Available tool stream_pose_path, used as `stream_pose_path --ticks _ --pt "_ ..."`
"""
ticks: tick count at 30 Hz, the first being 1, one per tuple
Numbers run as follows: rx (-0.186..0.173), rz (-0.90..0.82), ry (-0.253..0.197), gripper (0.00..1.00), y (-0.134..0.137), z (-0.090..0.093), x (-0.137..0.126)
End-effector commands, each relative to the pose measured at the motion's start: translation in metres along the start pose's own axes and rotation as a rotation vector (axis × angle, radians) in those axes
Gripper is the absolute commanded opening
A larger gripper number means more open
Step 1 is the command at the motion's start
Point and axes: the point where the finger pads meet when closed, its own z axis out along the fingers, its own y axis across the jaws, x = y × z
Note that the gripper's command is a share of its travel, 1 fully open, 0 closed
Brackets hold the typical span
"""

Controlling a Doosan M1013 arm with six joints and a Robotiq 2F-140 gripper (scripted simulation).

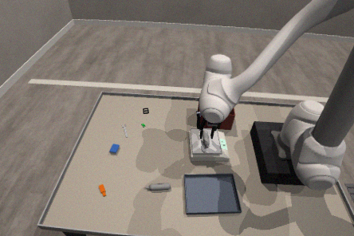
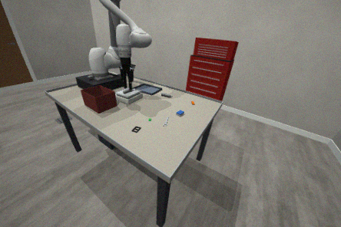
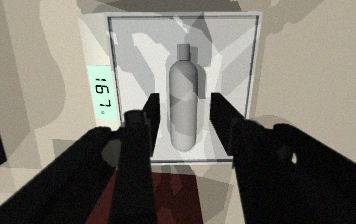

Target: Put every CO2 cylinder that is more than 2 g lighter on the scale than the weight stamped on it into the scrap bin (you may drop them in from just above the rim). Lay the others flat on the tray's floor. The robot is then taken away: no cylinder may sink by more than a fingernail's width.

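A grey CO2 cylinder [image 3: 185, 100] [image 1: 206, 141] lies flat on the white scale [image 3: 135, 45] [image 1: 196, 152] [image 2: 129, 98]. The scale's green display [image 3: 103, 92] [image 1: 223, 145] reads 16.7. My gripper [image 3: 185, 106] [image 1: 206, 133] [image 2: 127, 82] hangs just above the scale, open, with one finger on each side of the cylinder and a gap on both sides. A second cylinder [image 1: 159, 186] [image 2: 166, 94] lies on the table left of the dark tray [image 1: 212, 193] [image 2: 147, 89]. The red scrap bin [image 1: 230, 119] [image 2: 99, 98] stands right behind the scale.
A blue block [image 1: 114, 148], an orange piece [image 1: 103, 190], a small green piece [image 1: 143, 125], a black square part [image 1: 146, 111] and a thin white strip [image 1: 125, 131] lie on the left half of the table. The arm's black base [image 1: 268, 155] is at the right. A red tool cabinet [image 2: 212, 69] stands beyond the table.
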Motion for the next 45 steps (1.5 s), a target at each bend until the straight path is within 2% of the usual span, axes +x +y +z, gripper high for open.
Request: stream_pose_path --ticks 1,10,16,23,27,29,32,40,44,45 --pt "-0.002 -0.004 0.002 0.39 0.002 -0.023 0.000" --pt "-0.003 -0.004 0.003 0.39 0.001 -0.077 0.000" --pt "-0.003 -0.004 0.003 0.39 0.001 -0.087 0.000" --pt "0.002 0.047 0.004 0.39 -0.004 -0.088 0.000" --pt "0.006 0.254 0.001 0.39 -0.019 -0.098 -0.002" --pt "0.006 0.254 0.001 0.39 -0.019 -0.098 -0.002" --pt "0.006 0.519 -0.003 0.39 -0.036 -0.113 -0.004" --pt "0.001 1.026 0.013 0.39 -0.088 -0.151 -0.001" --pt "-0.002 1.283 0.017 0.39 -0.099 -0.163 -0.001" --pt "-0.002 1.283 0.017 0.39 -0.099 -0.163 -0.001"
